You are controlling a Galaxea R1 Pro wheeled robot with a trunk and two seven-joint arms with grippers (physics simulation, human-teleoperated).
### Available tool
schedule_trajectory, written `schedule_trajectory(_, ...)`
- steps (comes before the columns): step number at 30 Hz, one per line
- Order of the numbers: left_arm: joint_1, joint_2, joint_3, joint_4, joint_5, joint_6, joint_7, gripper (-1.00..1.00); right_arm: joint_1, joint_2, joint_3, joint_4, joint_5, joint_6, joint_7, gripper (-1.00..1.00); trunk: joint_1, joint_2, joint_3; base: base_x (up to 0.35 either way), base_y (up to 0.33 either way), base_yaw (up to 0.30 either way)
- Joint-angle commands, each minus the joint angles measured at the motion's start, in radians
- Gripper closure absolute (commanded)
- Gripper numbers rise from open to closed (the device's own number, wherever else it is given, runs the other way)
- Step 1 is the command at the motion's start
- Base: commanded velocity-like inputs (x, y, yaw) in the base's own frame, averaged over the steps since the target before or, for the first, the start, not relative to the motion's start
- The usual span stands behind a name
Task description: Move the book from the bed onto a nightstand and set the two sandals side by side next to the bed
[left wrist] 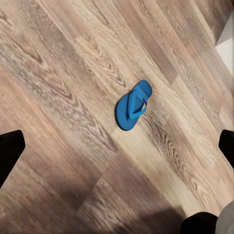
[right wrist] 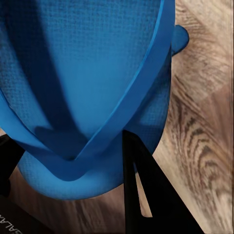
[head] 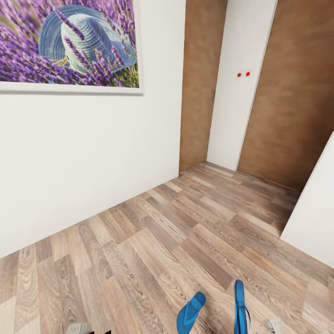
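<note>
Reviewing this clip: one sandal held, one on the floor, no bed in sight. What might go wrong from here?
The held sandal hangs on edge from the right gripper by its strap area, so it may swing or slip. The other sandal lies flat under the open left gripper; a thin, flat target could be pushed along the wood floor rather than gripped.

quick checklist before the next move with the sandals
1. Right claw has a sandal: ok, the held sandal sits edge-up against its fingers.
2. Other sandal located: ok, flat on the wood floor.
3. Left claw free: ok, open above that sandal.
4. Sandals side by side: not ok, one is lifted, the other on the floor.
5. Bed in sight for placing: not ok, no bed in view.
</note>
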Motion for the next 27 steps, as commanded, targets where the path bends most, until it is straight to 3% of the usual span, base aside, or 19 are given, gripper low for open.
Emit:
schedule_trajectory(1,0.0,0.0,0.001,0.0,0.008,0.01,-0.003,-1.0,-0.001,0.001,-0.009,-0.001,0.007,0.005,0.006,1.0,0.0,0.0,-0.002,0.0,0.0,-0.238)
schedule_trajectory(27,0.0,0.0,0.001,0.0,0.008,0.01,-0.003,-1.0,-0.001,0.001,-0.008,-0.001,0.007,0.005,0.006,1.0,0.0,0.0,-0.024,0.0,0.0,-0.231)
